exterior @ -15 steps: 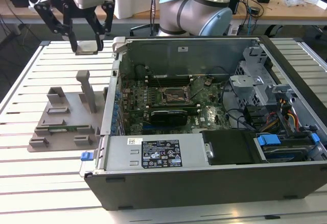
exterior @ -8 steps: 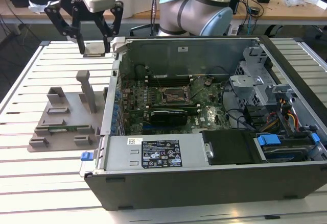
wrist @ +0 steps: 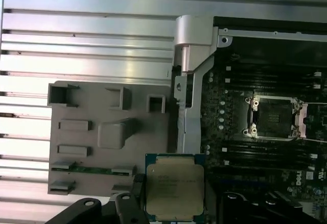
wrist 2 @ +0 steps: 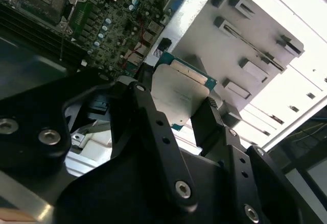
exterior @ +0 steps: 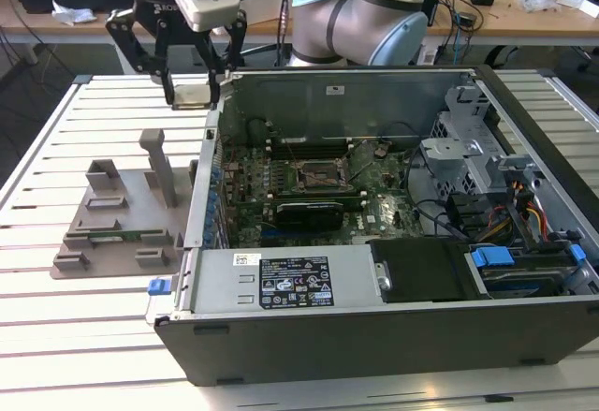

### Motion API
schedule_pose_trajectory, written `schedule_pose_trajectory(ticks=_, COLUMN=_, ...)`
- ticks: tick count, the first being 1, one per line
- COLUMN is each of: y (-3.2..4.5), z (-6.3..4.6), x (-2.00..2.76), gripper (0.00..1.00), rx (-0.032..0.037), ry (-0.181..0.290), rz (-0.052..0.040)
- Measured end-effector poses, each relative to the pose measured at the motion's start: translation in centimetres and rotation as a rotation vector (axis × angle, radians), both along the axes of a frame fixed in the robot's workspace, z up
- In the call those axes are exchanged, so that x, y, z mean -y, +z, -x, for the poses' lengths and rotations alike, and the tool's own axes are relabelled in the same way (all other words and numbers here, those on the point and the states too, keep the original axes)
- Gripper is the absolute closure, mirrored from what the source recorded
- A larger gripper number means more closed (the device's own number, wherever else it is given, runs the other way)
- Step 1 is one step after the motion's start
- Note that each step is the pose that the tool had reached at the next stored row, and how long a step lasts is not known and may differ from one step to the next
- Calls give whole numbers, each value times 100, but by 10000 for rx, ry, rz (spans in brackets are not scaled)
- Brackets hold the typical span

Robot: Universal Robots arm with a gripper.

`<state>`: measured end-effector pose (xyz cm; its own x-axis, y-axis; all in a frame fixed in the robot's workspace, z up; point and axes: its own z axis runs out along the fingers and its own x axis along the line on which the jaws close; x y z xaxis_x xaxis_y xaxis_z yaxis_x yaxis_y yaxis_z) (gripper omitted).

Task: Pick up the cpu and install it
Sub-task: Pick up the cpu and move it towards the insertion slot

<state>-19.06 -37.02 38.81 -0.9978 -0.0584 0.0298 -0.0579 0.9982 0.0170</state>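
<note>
Spanning the exterior view, a slatted white counter [exterior: 56,336] carried an open computer case [exterior: 374,336] lying on its side. The grey robot arm [exterior: 356,18] reached over from behind it. On the exterior view's left of the case, a grey plastic tray [exterior: 112,233] with several moulded slots sat on the counter. Inside the case lay the green motherboard [exterior: 374,214], with the silver-framed socket [exterior: 321,177] near its middle.

The end effector [exterior: 193,95] hung above the counter, just beside the case wall on the exterior view's left. It was closed on the cpu [wrist 2: 181,94], with a black finger against each of two opposite edges. The cpu was off the tray and in the air, metal top facing the first wrist view, and well apart from the socket.

The hold appeared to rest only on thin edges, so a jolt or a brush against the case wall could probably turn the cpu between the fingers or drop it. If it reached the socket twisted or tilted, it would likely sit crooked and might damage the contacts beneath. Whether its corner marking matched the socket could not be told.
</note>
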Motion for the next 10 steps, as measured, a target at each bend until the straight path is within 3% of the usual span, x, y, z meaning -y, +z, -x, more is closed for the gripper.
schedule_pose_trajectory(ticks=3, y=-34, z=-73, x=-4, gripper=45, rx=-20, ry=0, rz=3)
schedule_pose_trajectory(ticks=6, y=-140, z=-234, x=-23, gripper=45, rx=-91, ry=0, rz=3)
schedule_pose_trajectory(ticks=10, y=-204, z=-378, x=-55, gripper=45, rx=-141, ry=0, rz=2)
